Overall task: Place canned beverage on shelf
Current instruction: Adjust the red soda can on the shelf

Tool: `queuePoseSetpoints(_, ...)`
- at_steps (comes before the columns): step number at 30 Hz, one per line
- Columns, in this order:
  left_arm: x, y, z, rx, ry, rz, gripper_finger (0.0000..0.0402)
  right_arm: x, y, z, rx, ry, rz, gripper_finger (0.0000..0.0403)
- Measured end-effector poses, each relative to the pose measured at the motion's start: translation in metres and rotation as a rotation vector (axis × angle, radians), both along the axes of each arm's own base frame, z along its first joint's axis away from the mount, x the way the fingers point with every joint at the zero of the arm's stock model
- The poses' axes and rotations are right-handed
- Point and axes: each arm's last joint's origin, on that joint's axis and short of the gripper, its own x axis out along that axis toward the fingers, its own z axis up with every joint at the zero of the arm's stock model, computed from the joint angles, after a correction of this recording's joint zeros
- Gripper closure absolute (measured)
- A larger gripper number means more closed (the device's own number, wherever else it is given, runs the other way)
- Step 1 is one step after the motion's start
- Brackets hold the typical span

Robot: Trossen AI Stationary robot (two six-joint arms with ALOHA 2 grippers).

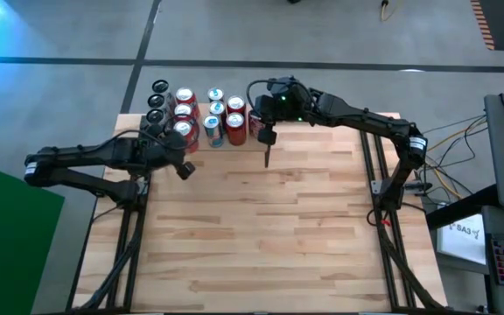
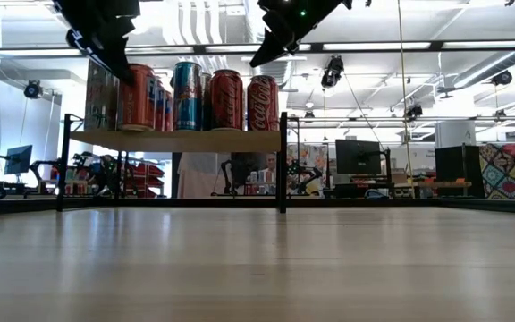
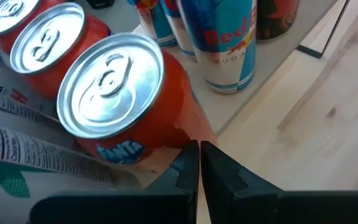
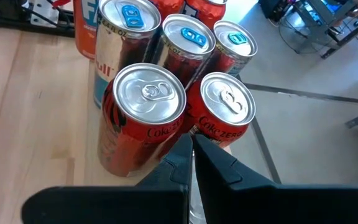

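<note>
**Wood shelf packed with cans, both grippers closed and empty**

Light-wood shelf (image 2: 177,140) on thin black uprights stands at the far edge of the butcher-block table (image 1: 269,236), loaded with upright cans in rows. From table height: orange Fanta can (image 2: 136,97) at the shelf's front left, blue Red Bull can (image 2: 187,95) next, then red Coke Zero can and a Coca-Cola can (image 2: 226,99) at the shelf's right end. More cans behind these, labels not readable.

Left gripper (image 1: 183,170) hangs just off the shelf's left front corner, fingers pressed together, holding nothing. Its wrist view shows the fingertips (image 3: 199,163) right beside the Fanta can (image 3: 120,99), with other orange cans in line behind it and Red Bull cans (image 3: 225,40) to the side on the shelf board. Contact with the Fanta can: cannot tell.

Right gripper (image 1: 255,112) hangs just off the shelf's right front corner, fingers fully together, empty. Its wrist view looks down on silver can tops: two Coke Zero cans (image 4: 225,112) nearest, three blue-tabbed cans behind.
</note>
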Motion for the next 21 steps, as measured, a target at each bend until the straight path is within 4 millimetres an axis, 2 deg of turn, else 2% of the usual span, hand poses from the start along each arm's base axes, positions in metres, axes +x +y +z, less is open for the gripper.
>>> queuePoseSetpoints(7,-0.007,-0.001,0.003,-0.015,-0.029,0.014,0.0402,-0.001,0.000,-0.001,0.005,0.012,0.000,0.0394)
queuePoseSetpoints(12,-0.009,-0.004,0.012,-0.099,-0.127,-0.103,0.0402,-0.001,0.001,-0.003,0.019,0.024,-0.006,0.0394)
queuePoseSetpoints(16,-0.010,-0.006,0.035,-0.110,-0.239,-0.170,0.0401,-0.002,0.001,-0.004,0.023,0.037,-0.006,0.0394)
queuePoseSetpoints(21,-0.016,-0.001,0.062,-0.039,-0.261,-0.117,0.0402,-0.006,0.002,-0.002,0.032,0.054,-0.009,0.0394)
